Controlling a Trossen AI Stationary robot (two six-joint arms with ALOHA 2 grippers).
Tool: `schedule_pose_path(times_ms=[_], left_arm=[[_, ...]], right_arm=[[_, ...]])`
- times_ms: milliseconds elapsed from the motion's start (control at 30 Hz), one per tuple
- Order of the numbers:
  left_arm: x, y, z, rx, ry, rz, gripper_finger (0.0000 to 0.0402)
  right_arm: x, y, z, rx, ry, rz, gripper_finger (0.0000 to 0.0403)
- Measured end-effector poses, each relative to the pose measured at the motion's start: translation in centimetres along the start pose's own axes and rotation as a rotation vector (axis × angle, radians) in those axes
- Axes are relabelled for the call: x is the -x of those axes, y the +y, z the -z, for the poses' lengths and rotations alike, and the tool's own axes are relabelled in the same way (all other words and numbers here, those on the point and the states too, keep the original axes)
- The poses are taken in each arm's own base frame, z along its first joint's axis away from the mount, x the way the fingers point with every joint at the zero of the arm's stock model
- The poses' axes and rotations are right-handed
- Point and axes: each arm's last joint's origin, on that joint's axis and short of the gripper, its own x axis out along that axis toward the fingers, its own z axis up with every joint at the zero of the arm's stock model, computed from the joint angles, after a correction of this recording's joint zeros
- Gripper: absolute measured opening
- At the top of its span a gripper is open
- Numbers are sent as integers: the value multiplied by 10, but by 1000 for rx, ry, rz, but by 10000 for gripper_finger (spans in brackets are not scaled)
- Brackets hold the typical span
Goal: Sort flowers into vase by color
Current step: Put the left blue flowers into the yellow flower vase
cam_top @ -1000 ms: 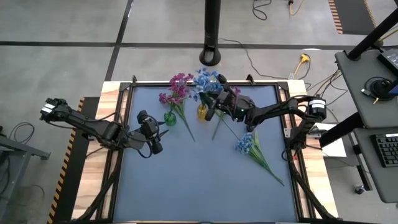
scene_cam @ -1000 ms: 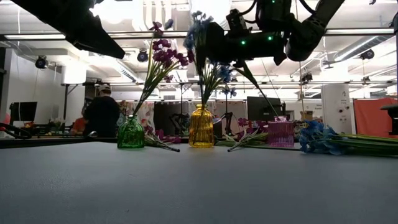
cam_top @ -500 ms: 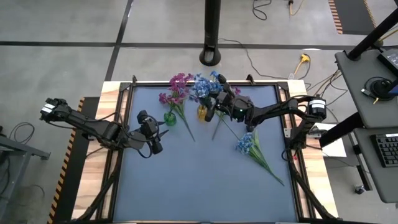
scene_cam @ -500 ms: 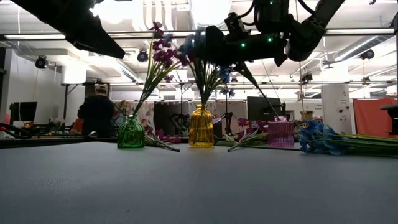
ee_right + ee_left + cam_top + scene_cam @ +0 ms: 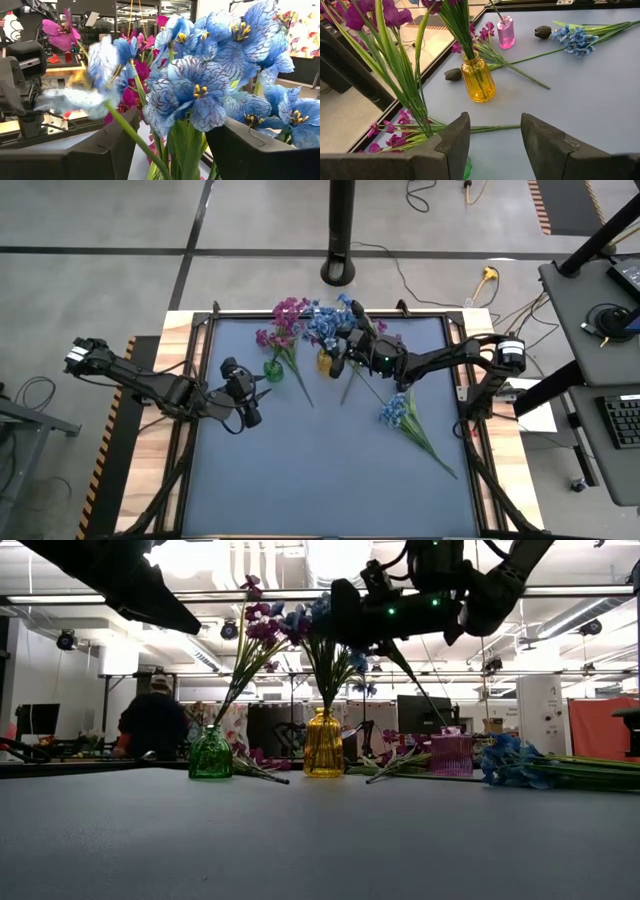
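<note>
Near half of the bench (image 5: 330, 470): bare blue mat, nothing staged.

Left hand (image 5: 248, 412): idle over the left-middle of the bench, just near of the green vase; fingers parted, holding nothing.

Loose blue sprig (image 5: 400, 412): lying flat right of centre, stem trailing toward the near right corner. Not yet sorted.

Further loose stems (image 5: 352, 385): lying on the mat right of the yellow vase, some with magenta heads. Not yet sorted. Exact count not determinable.

Green vase (image 5: 210, 754): upright, left of the yellow vase, carrying magenta-pink flowers (image 5: 262, 622) on long leaning stems. One more pink sprig (image 5: 297, 370) lying just beside it on the mat.

Yellow vase (image 5: 323, 744): upright, centre-far, carrying the blue flowers (image 5: 210, 85), stems seated in the neck.

Right hand (image 5: 345, 352): above and just right of the yellow vase, at bloom height. Fingers parted either side of the blue stems, not clamped; judged a release of the bunch into the vase.

Small pink vase (image 5: 505, 32): upright toward the far right, a single stem in it. Two dark buds (image 5: 543, 32) on the mat close by, unsorted.

Progress, judged: roughly midway. All three vases started; loose blue, pink and dark pieces left.
</note>
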Motion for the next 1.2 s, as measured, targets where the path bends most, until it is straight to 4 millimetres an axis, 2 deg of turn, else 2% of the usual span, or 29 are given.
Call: schedule_pose_path(times_ms=[600,967,1200], left_arm=[[0,0,0,1,0,0,160],[0,0,0,2,0,0,160],[0,0,0,2,-1,0,160]], right_arm=[[16,-4,-20,-44,142,-8,217],[32,-9,-39,-99,211,-5,217],[43,-4,-53,-102,202,-34,217]])
